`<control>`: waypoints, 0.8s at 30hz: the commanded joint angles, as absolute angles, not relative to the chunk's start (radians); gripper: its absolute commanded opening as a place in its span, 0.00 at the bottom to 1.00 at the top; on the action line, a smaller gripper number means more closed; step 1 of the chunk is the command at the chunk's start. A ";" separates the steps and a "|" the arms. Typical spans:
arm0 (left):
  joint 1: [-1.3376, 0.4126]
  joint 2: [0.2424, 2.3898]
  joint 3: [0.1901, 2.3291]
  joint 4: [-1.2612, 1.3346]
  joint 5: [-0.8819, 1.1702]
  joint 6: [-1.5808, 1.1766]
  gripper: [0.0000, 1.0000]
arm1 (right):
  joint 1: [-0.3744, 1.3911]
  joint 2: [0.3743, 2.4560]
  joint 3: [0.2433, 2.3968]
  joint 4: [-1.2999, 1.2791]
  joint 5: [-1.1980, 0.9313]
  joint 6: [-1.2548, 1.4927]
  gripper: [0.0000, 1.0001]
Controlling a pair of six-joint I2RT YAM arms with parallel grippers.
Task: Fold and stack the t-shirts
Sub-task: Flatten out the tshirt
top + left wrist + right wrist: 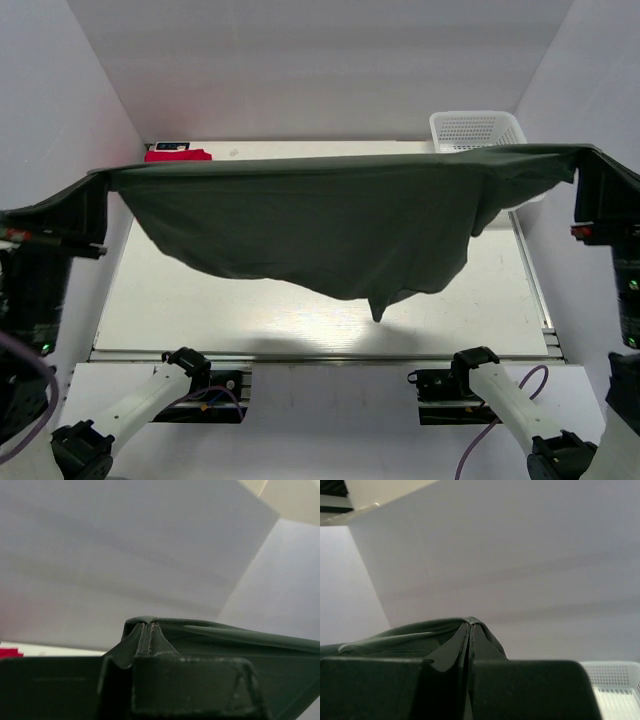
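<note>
The dark grey-green t-shirt (330, 225) hangs stretched wide in the air above the table, held at both top corners. My left gripper (100, 185) is shut on its left corner; the left wrist view shows the cloth (225, 640) pinched at the closed fingertips (146, 625). My right gripper (590, 160) is shut on its right corner; the right wrist view shows the cloth (395, 637) folded over the closed fingertips (470, 626). The shirt's lower edge sags towards the table at mid-right. The red t-shirt (178, 154) lies at the table's far left edge, mostly hidden behind the hanging shirt.
A white mesh basket (478, 128) stands at the far right corner, also in the right wrist view (615, 687). The pale table (200, 300) is enclosed by white walls on three sides. The arm bases sit at the near edge.
</note>
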State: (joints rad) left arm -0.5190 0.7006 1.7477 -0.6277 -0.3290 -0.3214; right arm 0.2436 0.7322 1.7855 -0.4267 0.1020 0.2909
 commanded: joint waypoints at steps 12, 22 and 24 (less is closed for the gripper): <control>-0.505 0.670 1.798 -0.669 -0.225 -0.310 0.00 | 0.235 0.646 1.818 -0.462 0.098 0.291 0.00; -0.517 0.851 1.291 -0.572 -0.645 -0.452 0.00 | 0.238 0.672 1.197 -0.246 0.196 0.428 0.00; -0.500 0.946 1.234 -0.549 -0.684 -0.485 0.00 | 0.236 0.748 1.039 -0.155 0.241 0.475 0.00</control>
State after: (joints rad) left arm -0.5106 0.8108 1.3224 -0.5568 -0.4999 -0.4183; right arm 0.2417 0.6575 1.1736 -0.2749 0.1467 0.3912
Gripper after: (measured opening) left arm 0.019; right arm 0.008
